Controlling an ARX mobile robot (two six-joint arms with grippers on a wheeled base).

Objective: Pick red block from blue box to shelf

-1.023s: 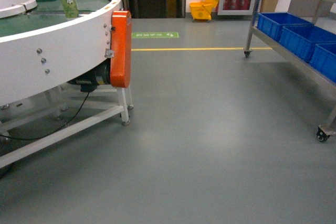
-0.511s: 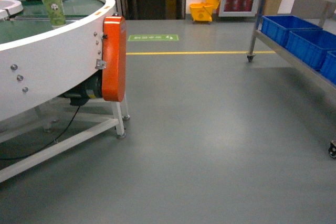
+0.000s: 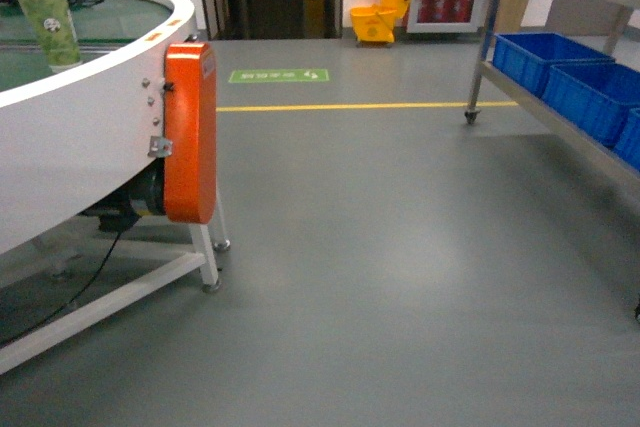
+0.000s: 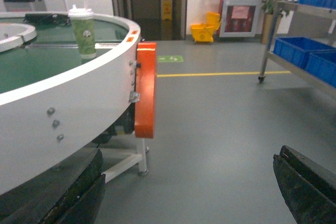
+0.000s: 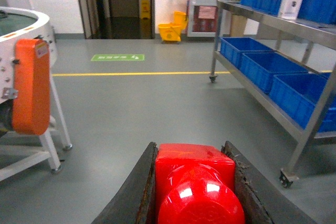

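Transport step, by my read: the red block point(image 5: 195, 182) sits bottom centre of the right wrist view, pinched between the right gripper point(image 5: 194, 192) jaws, stud facing the camera. The left gripper point(image 4: 189, 187) shows as dark fingers point(image 4: 307, 182) at the bottom corners of its view, jaws spread wide, nothing between them. The shelf point(image 3: 560, 97) runs along the right edge of the head view and the right half of the right wrist view, with dark blue crates point(image 5: 262, 61) on its lower tier. The white conveyor point(image 3: 90, 147) with its orange guard point(image 3: 190, 132) and a cup point(image 3: 45, 17) fills the left of the head view. Blue boxes in every view. Next, probably: turn the base right, close on the shelf, find a free spot between crates, reach in and release there. Watch the shelf posts and casters while approaching.
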